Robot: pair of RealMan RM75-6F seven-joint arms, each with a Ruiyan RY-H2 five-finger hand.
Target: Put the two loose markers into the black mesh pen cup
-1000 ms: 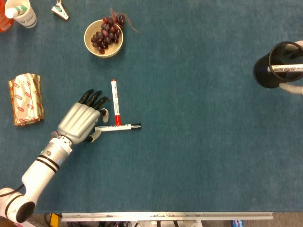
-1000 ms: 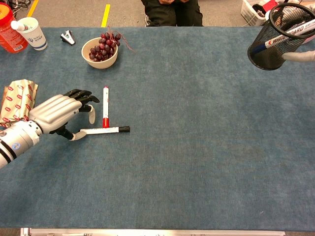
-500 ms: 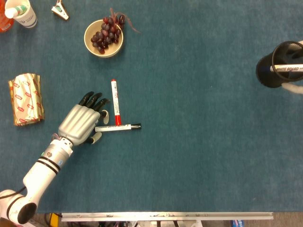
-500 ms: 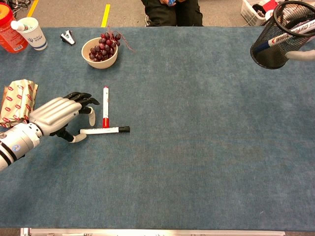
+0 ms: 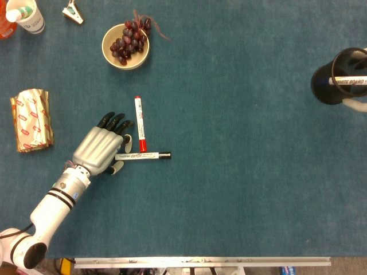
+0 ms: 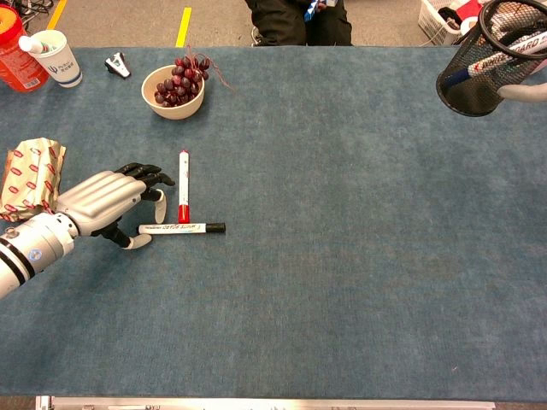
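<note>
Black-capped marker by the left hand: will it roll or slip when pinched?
The black-capped marker is a thin, smooth cylinder lying flat, so a nudge from the left hand probably rolls it. Likely rigid and light. The red marker seems to touch it and may shift too.

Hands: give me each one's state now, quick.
Left hand: at the black-capped marker's end; grip cannot be told.
Right hand: only a sliver at the mesh pen cup; cannot tell.

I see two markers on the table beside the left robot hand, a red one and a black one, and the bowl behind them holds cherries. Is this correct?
Not quite: the bowl holds grapes, as the chest view shows. The red marker and the black marker do lie beside the left robot hand.
</note>
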